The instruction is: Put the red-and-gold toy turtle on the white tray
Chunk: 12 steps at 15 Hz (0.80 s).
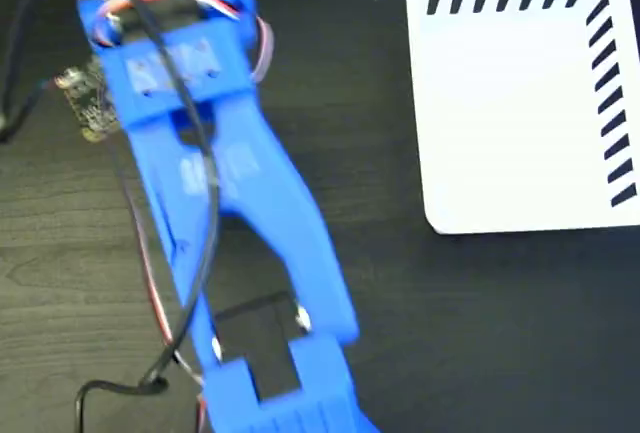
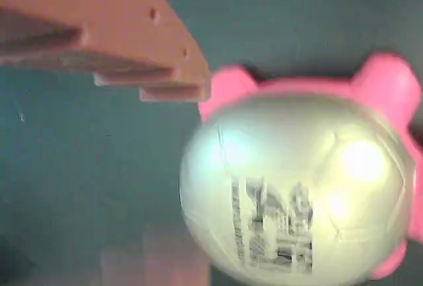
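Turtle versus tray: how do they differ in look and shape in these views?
The turtle is domed and rounded with a shiny pale shell; the tray is flat, matte white and square with rounded corners. The turtle has pink limbs poking out around its shell; the tray has a plain outline. The turtle's black mark is a printed patch on the shell; the tray's are slanted stripes along two edges. Both lie on the dark table.

Bare dark table (image 1: 450, 333) between the blue arm (image 1: 240, 213) and the white tray (image 1: 520, 103), tray surface unoccupied, black cable (image 1: 190, 253) draped along the arm, turtle (image 2: 297, 187) filling the wrist view just beside one finger (image 2: 112, 28)
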Motion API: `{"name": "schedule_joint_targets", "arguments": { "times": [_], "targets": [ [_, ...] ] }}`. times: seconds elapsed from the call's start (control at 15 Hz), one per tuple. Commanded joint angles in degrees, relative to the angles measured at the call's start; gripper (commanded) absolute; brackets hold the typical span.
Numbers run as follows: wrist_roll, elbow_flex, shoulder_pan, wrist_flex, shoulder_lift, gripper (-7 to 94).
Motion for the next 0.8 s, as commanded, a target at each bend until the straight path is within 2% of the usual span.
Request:
{"name": "schedule_joint_targets", "arguments": {
  "times": [0.0,0.2,0.47,0.73],
  "targets": [
    [-1.6,-4.9,-1.6,0.4,1.0,53],
    [-3.3,-8.3,-0.9,2.5,-4.0,62],
    [-4.9,-11.7,-0.1,5.9,-8.7,62],
    [-5.4,-12.4,0.3,5.4,-12.2,62]
  ]
}}
